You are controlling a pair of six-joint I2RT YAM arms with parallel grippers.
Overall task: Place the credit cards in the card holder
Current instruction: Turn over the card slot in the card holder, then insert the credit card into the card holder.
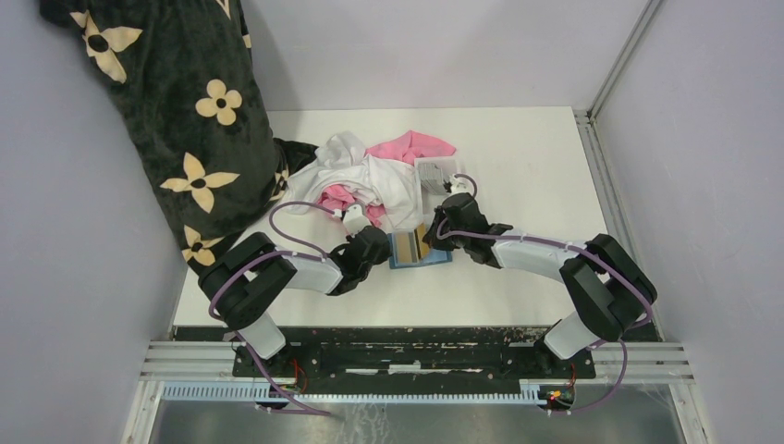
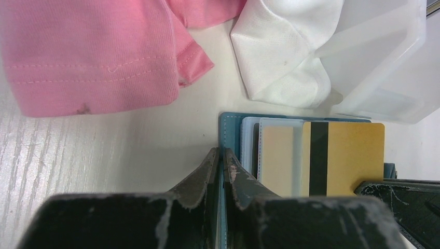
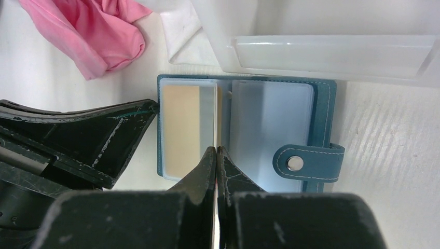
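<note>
Teal-blue fold-over card holder [image 3: 322, 111] lies open on white surface [image 2: 129, 155] at frame centre, its edge pinched by left fingers [image 2: 200, 176]; gold-tan black-striped plastic card [image 2: 345, 155] pinched by right fingers [image 3: 200, 174] over its sleeves.

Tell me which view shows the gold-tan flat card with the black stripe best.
Left wrist: the gold-tan card shows face-on, stripe plain. Top external shows only a tiny gold patch; right wrist sees it only edge-on in the right gripper.

Overhead and close wrist views share wallet [image 1: 399, 250].
</note>
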